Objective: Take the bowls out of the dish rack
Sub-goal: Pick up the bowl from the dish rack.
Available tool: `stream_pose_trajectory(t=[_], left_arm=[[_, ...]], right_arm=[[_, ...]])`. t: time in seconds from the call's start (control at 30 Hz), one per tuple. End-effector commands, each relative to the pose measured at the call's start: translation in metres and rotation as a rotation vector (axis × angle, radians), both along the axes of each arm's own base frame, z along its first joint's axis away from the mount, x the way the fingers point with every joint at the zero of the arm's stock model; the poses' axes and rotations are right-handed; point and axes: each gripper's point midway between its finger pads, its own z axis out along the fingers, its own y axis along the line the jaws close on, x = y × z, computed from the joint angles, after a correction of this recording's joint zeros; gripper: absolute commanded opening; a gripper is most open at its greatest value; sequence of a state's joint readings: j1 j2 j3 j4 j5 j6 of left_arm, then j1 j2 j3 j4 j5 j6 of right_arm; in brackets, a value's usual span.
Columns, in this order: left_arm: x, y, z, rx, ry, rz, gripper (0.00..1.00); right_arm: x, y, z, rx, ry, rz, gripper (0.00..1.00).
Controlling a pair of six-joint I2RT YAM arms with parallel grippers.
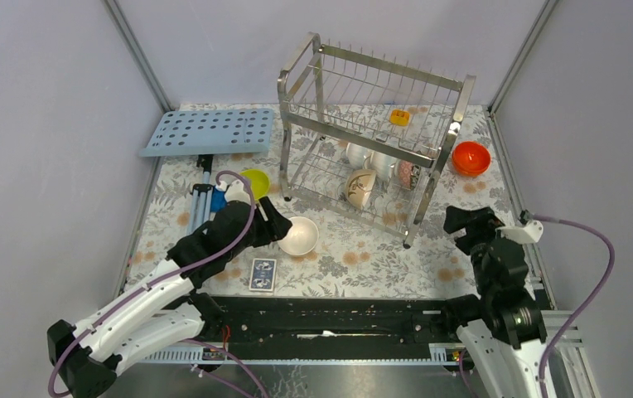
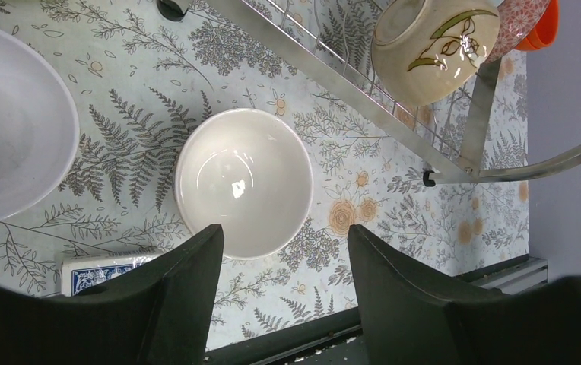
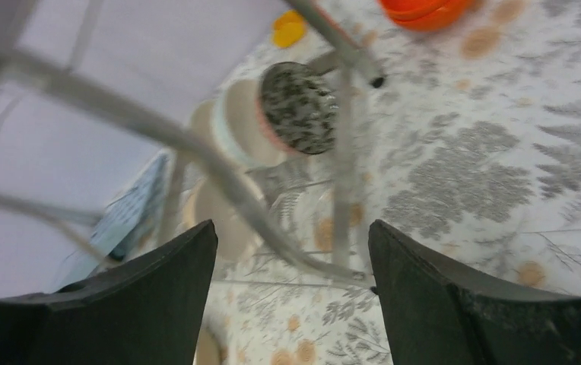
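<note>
The steel dish rack (image 1: 373,89) stands at the back of the table. On its lower tier are white bowls (image 1: 358,154), a beige leaf-painted bowl (image 1: 360,188) and a dark speckled bowl (image 1: 407,174). A white bowl (image 1: 299,236) lies upright on the cloth in front of the rack. My left gripper (image 1: 276,225) hovers open at its near-left rim, with nothing between the fingers (image 2: 196,258). In the left wrist view this bowl (image 2: 243,182) lies just beyond the fingertips. My right gripper (image 1: 462,220) is open and empty, right of the rack's front post, facing the speckled bowl (image 3: 299,106).
An orange-red bowl (image 1: 471,157) sits right of the rack, and a yellow-green bowl (image 1: 255,182) to its left. Another white bowl (image 2: 14,122) lies left of my left gripper. There are also a card box (image 1: 263,274), a light-blue perforated tray (image 1: 210,131) and a yellow-orange block (image 1: 399,117).
</note>
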State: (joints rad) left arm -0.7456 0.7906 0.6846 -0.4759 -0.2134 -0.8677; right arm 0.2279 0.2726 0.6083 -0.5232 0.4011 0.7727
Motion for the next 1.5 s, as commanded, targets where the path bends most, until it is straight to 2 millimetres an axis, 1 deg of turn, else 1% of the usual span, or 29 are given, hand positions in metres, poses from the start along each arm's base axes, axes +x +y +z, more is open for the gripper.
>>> stream_pose_trajectory(t=[0.0,0.03,0.07,0.13,0.17,0.23,0.37,0.6,0.77,0.83,0.93,1.03,1.1,1.2,1.3,1.47], left_arm=[[0.004,-0.002,0.006,-0.020,-0.043,-0.007,0.66],[0.004,-0.003,0.003,-0.014,-0.036,-0.009,0.66],[0.005,-0.003,0.001,-0.010,-0.029,-0.010,0.66],[0.005,-0.004,-0.006,-0.001,-0.014,-0.011,0.66],[0.004,-0.004,-0.009,0.001,-0.006,-0.009,0.65],[0.003,-0.004,-0.014,0.000,0.007,-0.003,0.66],[0.002,0.000,-0.017,0.000,0.009,0.012,0.66],[0.003,0.002,-0.022,0.015,0.023,0.029,0.66],[0.005,0.001,-0.027,0.027,0.038,0.033,0.66],[0.007,0.000,-0.027,0.031,0.039,0.034,0.66],[0.009,-0.002,-0.026,0.036,0.038,0.032,0.66],[0.010,-0.002,-0.026,0.043,0.038,0.033,0.66],[0.010,-0.001,-0.025,0.044,0.037,0.033,0.66],[0.010,0.000,-0.021,0.039,0.028,0.036,0.66],[0.009,0.000,-0.017,0.028,0.018,0.035,0.66],[0.006,0.004,-0.021,0.031,0.015,0.036,0.66]], right_arm=[[-0.024,0.060,0.045,0.004,-0.206,0.395,0.80],[-0.030,0.076,0.046,-0.001,-0.199,0.500,0.81],[-0.034,0.089,0.042,0.003,-0.168,0.583,0.81],[-0.039,0.107,0.032,0.032,-0.121,0.693,0.81],[-0.041,0.111,0.030,0.046,-0.121,0.715,0.81],[-0.040,0.117,0.029,0.060,-0.129,0.745,0.81],[-0.033,0.127,0.027,0.085,-0.129,0.794,0.81],[-0.018,0.133,0.029,0.092,-0.122,0.810,0.80],[-0.008,0.136,0.025,0.095,-0.105,0.806,0.80],[-0.005,0.140,0.022,0.097,-0.094,0.817,0.79],[-0.001,0.153,0.016,0.077,-0.070,0.841,0.79],[-0.004,0.183,0.006,0.009,-0.038,0.876,0.80],[-0.004,0.201,-0.001,-0.056,-0.022,0.860,0.79],[0.005,0.214,-0.008,-0.086,-0.014,0.791,0.79],[0.021,0.216,-0.015,-0.026,-0.029,0.692,0.77],[0.047,0.214,-0.020,-0.047,-0.039,0.569,0.73]])
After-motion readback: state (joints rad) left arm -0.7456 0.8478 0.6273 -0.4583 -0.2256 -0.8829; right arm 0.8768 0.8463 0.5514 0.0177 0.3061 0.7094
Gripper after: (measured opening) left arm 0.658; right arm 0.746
